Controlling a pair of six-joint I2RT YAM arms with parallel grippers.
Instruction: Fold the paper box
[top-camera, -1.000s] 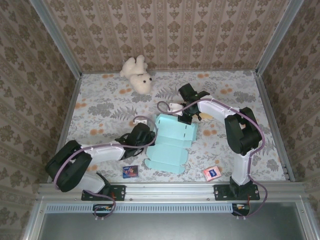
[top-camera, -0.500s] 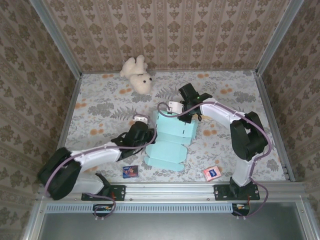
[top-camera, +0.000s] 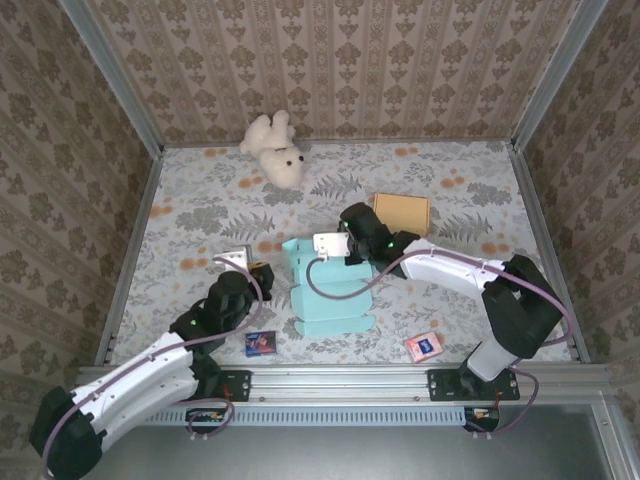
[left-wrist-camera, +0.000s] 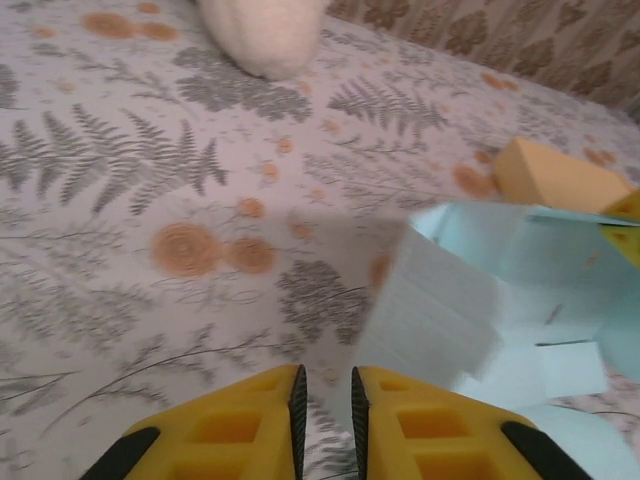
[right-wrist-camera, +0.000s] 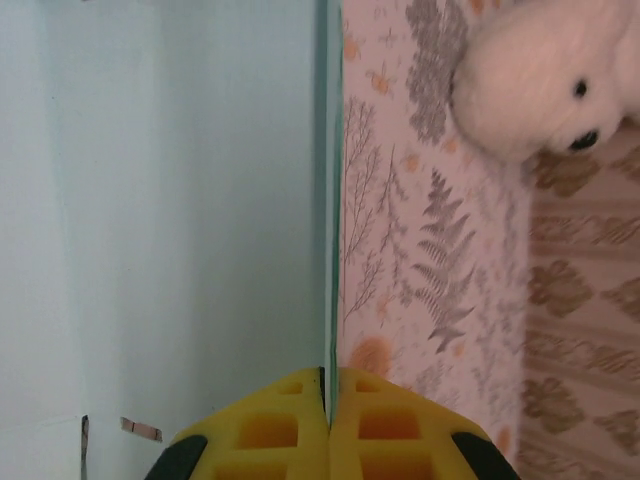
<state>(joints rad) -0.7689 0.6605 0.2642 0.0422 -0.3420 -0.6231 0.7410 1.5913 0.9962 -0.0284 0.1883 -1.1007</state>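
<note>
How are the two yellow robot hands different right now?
The left gripper has its jaws a crack apart and holds nothing; the right gripper is pinched shut on an edge of the paper box. The left gripper sits apart from the box; the right gripper touches it. Both have yellow tips.

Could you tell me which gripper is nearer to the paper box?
Right. The right gripper pinches a raised panel of the paper box; the left gripper sits off its left side, apart.
</note>
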